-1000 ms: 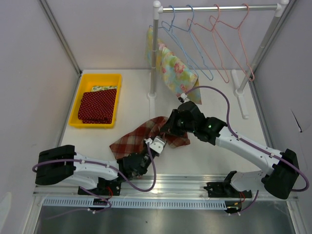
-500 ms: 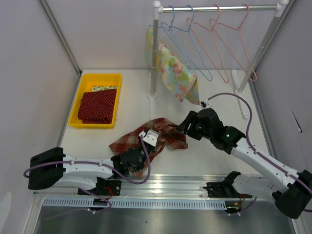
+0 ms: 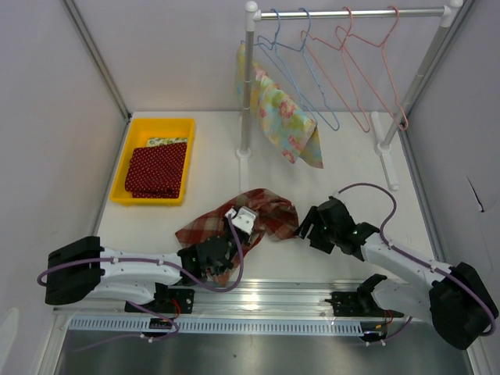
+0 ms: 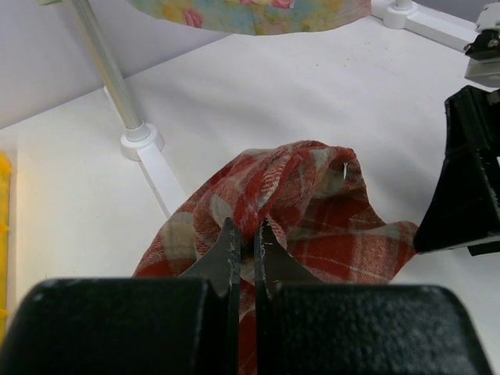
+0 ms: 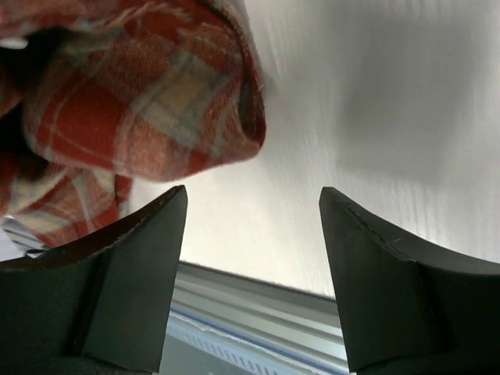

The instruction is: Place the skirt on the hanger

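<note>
Red plaid skirt is seen crumpled on the white table at the centre of the top view. One fold is pinched by the closed left gripper. The right gripper is held spread apart just right of the cloth.

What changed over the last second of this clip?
The right gripper drew back off the plaid skirt toward its base, fingers open. The left gripper shifted slightly and pinches a fold of the skirt. Rack, floral cloth and yellow bin stayed put.
</note>
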Controlling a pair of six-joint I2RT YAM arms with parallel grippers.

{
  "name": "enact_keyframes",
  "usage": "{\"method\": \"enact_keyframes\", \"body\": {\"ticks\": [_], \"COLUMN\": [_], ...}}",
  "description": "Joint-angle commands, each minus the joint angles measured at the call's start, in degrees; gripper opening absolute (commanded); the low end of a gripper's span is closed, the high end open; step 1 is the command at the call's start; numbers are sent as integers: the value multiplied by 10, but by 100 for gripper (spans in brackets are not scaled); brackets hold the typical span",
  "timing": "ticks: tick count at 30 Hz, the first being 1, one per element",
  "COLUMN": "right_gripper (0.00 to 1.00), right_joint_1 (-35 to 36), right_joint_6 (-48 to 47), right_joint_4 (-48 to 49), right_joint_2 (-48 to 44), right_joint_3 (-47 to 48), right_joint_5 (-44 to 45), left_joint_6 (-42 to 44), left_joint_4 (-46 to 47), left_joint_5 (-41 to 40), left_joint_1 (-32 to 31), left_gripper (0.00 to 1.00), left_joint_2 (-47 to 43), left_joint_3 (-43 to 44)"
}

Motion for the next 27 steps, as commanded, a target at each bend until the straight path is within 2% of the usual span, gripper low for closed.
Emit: {"method": "enact_keyframes", "body": {"ticks": [1, 7, 11, 12, 13, 15, 17, 18, 19, 21, 23, 27], "right_gripper": [74, 74, 68, 65, 56, 52, 37, 27, 12, 3, 0, 0], "right_joint_1": [-21, -26, -26, -26, -25, -25, -24, -24, -24, -24, -25, -28], "right_joint_6": [19, 54, 98, 104, 108, 119, 127, 127, 127, 112, 93, 12], "right_joint_4": [104, 182, 255, 266, 269, 282, 285, 277, 266, 215, 131, 5], "right_joint_2": [31, 84, 94, 96, 99, 100, 93, 87, 69, 43, -11, -108], "right_joint_3": [-14, -30, -57, -59, -62, -66, -74, -74, -72, -61, -46, 31], "right_joint_5": [-31, -32, -26, -23, -14, -12, 7, 13, 21, 50, 90, 156], "left_joint_6": [-16, -21, -26, -28, -29, -29, -29, -31, -31, -37, -44, -58], "left_joint_4": [-3, -17, -25, -27, -27, -31, -39, -44, -50, -84, -117, -254], "left_joint_5": [8, 9, 9, 9, 9, 9, 9, 9, 9, 6, 8, 2], "left_joint_1": [4, 6, 5, 5, 6, 6, 7, 7, 8, 10, 15, 21], "left_gripper": [0, 0, 0, 0, 0, 0, 0, 0, 0, 0, 0, 0], "left_joint_2": [-19, -30, -36, -38, -41, -45, -52, -55, -59, -79, -108, -148], "left_joint_3": [21, 16, 14, 14, 11, 11, 9, 10, 9, 23, 37, 103]}}
